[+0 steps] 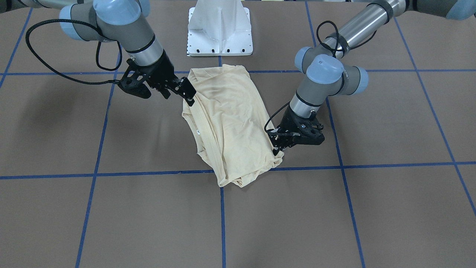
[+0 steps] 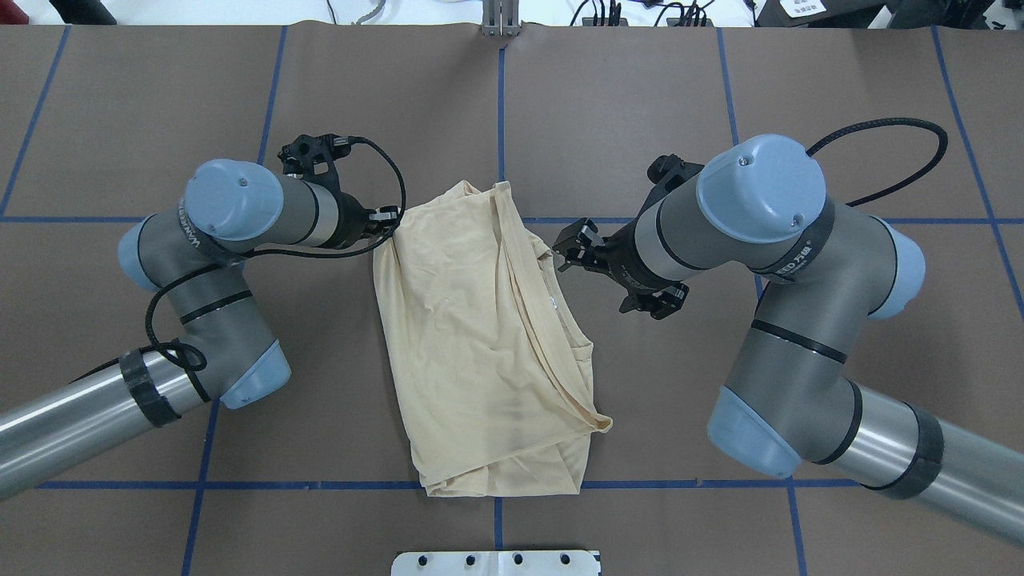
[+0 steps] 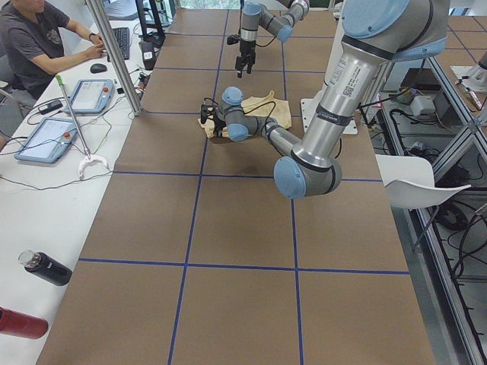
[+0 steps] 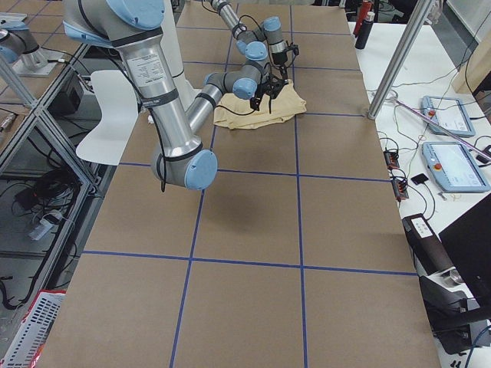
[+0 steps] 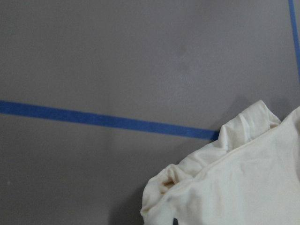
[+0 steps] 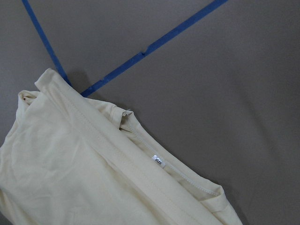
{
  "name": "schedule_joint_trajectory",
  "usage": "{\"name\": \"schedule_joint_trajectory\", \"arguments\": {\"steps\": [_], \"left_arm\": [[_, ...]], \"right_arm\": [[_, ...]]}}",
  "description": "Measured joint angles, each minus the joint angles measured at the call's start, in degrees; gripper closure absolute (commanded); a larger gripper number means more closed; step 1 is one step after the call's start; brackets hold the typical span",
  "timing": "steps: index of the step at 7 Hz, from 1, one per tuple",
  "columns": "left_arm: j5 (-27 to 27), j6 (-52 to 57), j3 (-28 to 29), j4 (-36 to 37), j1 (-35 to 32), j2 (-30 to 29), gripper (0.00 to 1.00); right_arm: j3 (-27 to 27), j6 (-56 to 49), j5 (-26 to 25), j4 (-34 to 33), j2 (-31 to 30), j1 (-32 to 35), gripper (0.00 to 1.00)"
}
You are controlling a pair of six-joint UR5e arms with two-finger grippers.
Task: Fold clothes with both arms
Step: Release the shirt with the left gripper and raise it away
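We see the pale cream shirt (image 2: pixel 480 344) lying on the brown surface (image 1: pixel 148 223), about in the middle, folded in on itself into a long, narrow bundle. One end lies near the white base (image 1: pixel 220 28) of the robot. The other end reaches across a blue tape line (image 1: pixel 111 173) on the operators' side. Its small white neck label (image 6: pixel 158 162) shows on the side nearer the right arm (image 2: pixel 760 208), next to a stitched hem and a long fold that runs the length of the bundle.

The left arm (image 2: pixel 232 232) reaches in low, and the left tool (image 2: pixel 386 218) sits right at the far corner of the shirt, touching its edge. This tool is clenched on the cloth. The left wrist view shows that rumpled corner lying on the surface beside a tape line.

The right tool (image 2: pixel 570 246) is just beside the opposite long edge, close to the collar. From overhead its jaws look spread and hold nothing. From across the surface, its tips overlap the shirt's edge.

A person (image 3: pixel 34 38) sits at a side table with keyboards and tablets.
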Motion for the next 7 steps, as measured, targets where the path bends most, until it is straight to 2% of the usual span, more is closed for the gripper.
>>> {"name": "schedule_joint_trajectory", "arguments": {"steps": [3, 4, 5, 7], "left_arm": [[3.45, 0.09, 7.72, -3.07, -1.11, -6.46, 1.0], [4.42, 0.09, 11.04, -5.6, -1.33, -7.74, 0.75], [4.93, 0.09, 12.86, -7.25, -1.65, -8.23, 0.01], [5.16, 0.15, 13.6, -8.16, -2.74, -8.42, 0.0]], "right_arm": [[0.01, -0.09, -0.29, 0.0, -0.43, 0.17, 0.0], [0.0, -0.19, -0.65, 0.0, -0.5, 0.18, 0.0], [-0.04, -0.34, -0.84, 0.0, -0.55, 0.12, 0.0], [-0.16, -0.91, -1.53, -0.08, -0.55, -0.17, 0.0]]}}
